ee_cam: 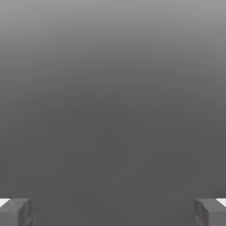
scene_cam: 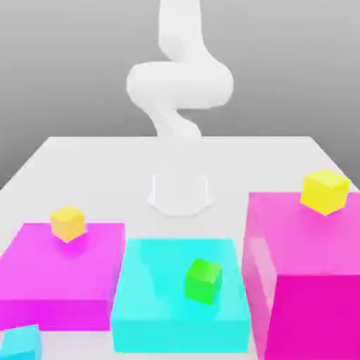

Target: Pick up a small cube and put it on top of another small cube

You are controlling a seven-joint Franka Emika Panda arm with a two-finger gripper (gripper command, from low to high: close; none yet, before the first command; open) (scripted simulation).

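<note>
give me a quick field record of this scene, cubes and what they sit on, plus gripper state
small cyan cube: on the table, at the exterior view's lower left corner
lemon-yellow cube: on the tall magenta block
orange-yellow cube: on the low magenta block
green cube: on the flat cyan block
gripper: open, holding nothing
stacking: not yet done
</note>
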